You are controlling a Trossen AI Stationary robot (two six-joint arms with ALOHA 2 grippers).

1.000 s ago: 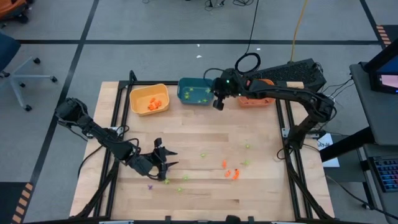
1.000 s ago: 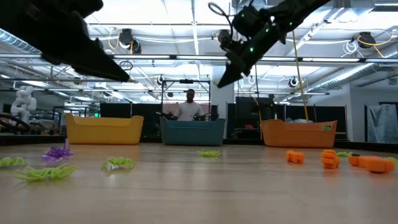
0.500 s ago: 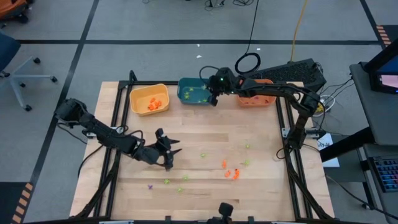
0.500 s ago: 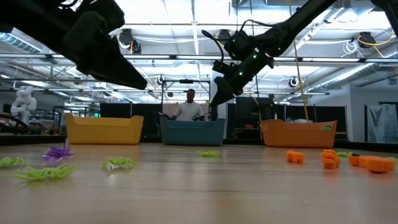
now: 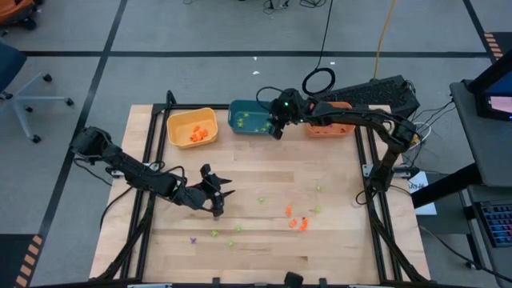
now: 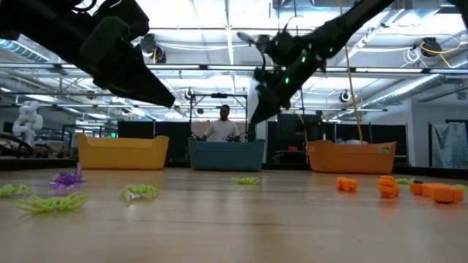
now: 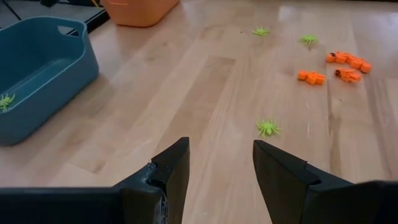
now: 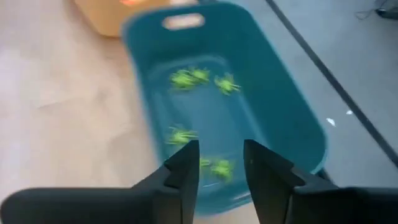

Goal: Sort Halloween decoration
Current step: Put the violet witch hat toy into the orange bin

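Teal is what fills my right wrist camera: my right gripper (image 5: 276, 128) hangs over the teal bin (image 5: 238, 126) at the table's twelve o'clock edge, fingers parted a narrow gap with nothing between them, and green spiders (image 8: 199, 78) lie on the bin floor below. I judge this the drop-off end of a green run (whether a piece has just fallen I cannot tell). My left gripper (image 5: 219, 198) hovers well above the wood toward eight o'clock, fingers moderately apart and empty. The unsorted trinkets (image 5: 298, 220) sit scattered across the near half of the table: an orange cluster around five o'clock, green ones near the centre and off toward seven, a purple one (image 5: 192, 238) at seven o'clock. One green spider (image 7: 268, 127) lies just ahead of the left fingers. The next move, I think, is for the left to straddle that spider and close, keeping the tips nearly on the wood since the piece is so flat.
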